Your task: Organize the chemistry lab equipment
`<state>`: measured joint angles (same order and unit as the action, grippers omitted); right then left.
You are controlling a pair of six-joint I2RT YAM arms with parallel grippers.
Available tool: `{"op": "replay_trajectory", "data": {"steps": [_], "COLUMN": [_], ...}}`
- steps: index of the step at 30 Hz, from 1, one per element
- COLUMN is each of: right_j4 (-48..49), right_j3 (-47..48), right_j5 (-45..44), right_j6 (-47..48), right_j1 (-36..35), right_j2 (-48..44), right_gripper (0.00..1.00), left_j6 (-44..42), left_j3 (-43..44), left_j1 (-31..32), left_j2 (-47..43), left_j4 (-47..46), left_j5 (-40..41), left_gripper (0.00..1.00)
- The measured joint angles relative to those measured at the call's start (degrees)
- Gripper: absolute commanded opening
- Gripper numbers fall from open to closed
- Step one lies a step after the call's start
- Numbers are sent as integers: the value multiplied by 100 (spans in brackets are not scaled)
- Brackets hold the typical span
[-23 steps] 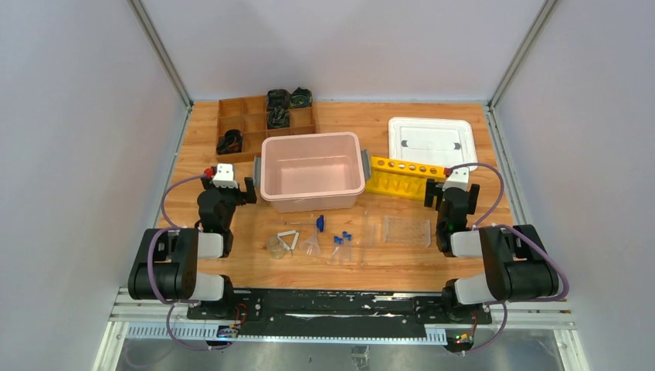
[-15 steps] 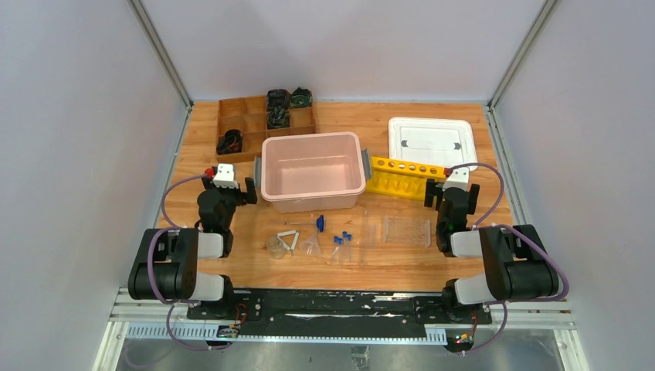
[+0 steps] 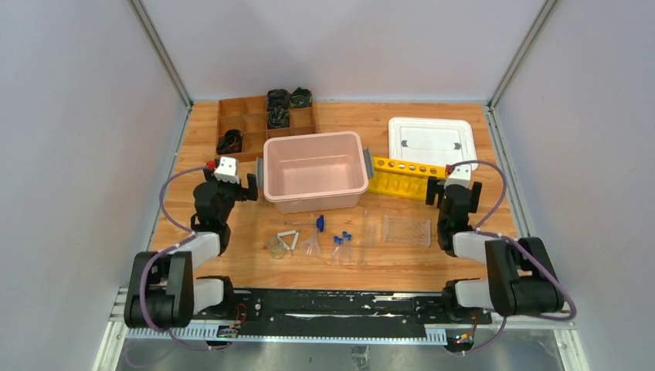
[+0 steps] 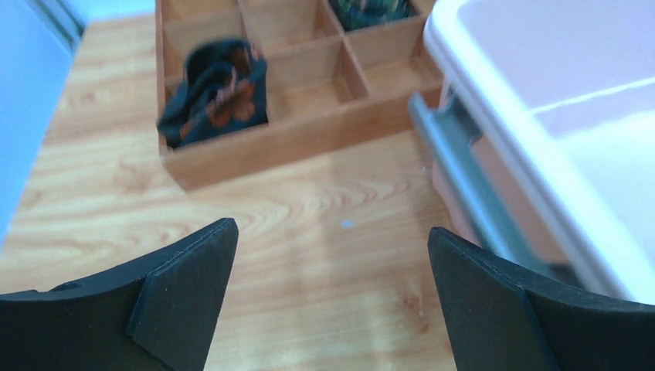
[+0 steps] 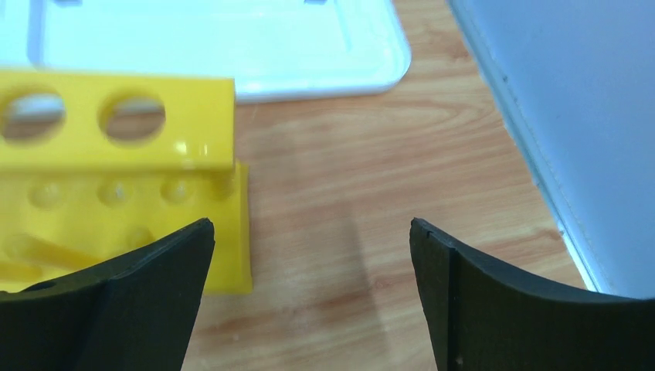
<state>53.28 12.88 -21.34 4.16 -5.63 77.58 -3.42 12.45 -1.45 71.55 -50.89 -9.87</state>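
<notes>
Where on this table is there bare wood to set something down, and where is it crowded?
Bare wood lies along the far edge between the brown box and the white lid, behind the pink bin. A thinner strip runs along the near edge before the clear tray. Crowded: beaker, funnel and tubes clustered before the bin.
</notes>
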Motion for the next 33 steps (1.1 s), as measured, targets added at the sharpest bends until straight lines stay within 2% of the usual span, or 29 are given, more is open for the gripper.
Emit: {"op": "replay_trajectory", "data": {"steps": [5, 10, 13, 17, 19, 21, 26, 28, 33], "right_j4": [-2203, -4127, -5171, -6395, -6747, -7031, -7514, -7490, -7197], "right_j3": [1091, 2251, 2767, 3451, 3650, 3679, 3650, 3578, 3357], "right_j5": [-415, -398, -164, 844, 1226, 1156, 811, 732, 675], "right_j6": [-647, -1152, -1631, -2256, -2457, -2579, -2905, -3034, -3392], "right_j1": [-24, -37, -35, -24, -199, -658, -2358, -2756, -3414], "right_j2": [-1134, -1576, -1569, -1528, -1589, -1746, -2044, -2011, -1213], "right_gripper": [100, 100, 100, 100, 95, 86, 57, 45, 36], "left_j6": [-208, -393, -492, -498, -498, -494, -459, -415, -197], "left_j3": [979, 1799, 2376, 3252, 3558, 3764, 3910, 3910, 3908], "left_j1": [0, 0, 0, 0, 0, 0, 0, 0, 0], "left_j2": [-901, -1762, -2011, -1965, -1930, -1921, -1921, -1921, -1923], "left_j4": [1545, 3189, 4271, 5460, 5875, 6227, 6795, 6922, 7036], "left_j5": [-160, -188, -273, -435, -516, -588, -787, -837, -828], "left_gripper": [100, 100, 100, 100, 100, 100, 100, 100, 100]}}
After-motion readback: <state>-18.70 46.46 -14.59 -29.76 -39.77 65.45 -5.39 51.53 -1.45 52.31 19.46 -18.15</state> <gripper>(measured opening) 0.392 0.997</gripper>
